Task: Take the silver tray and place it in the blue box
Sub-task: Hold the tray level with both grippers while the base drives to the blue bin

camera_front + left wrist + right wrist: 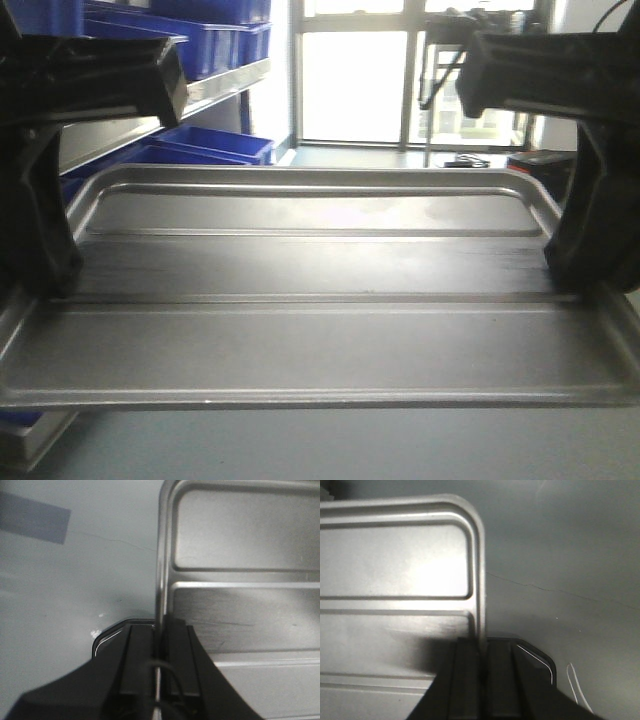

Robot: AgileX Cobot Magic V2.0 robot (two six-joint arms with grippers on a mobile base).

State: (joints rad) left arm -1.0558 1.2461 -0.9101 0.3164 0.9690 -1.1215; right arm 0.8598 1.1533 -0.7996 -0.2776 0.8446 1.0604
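The silver tray (320, 330) is held level in the air and fills most of the front view, its two long ridges running left to right. My left gripper (50, 285) is shut on the tray's left rim, and the left wrist view shows its jaws (160, 627) pinching the thin edge of the tray (245, 620). My right gripper (575, 280) is shut on the right rim, its black fingers (481, 642) clamping the tray (395, 570) just below a rounded corner. A blue box (215, 147) sits on a low shelf beyond the tray's far left corner.
More blue crates (200, 35) stand on an upper shelf of the rack at the left. A sliver of blue (20, 418) shows under the tray's near left corner. Bright windows (355, 70) and dark furniture (540, 165) lie ahead. Grey floor (75, 595) is below.
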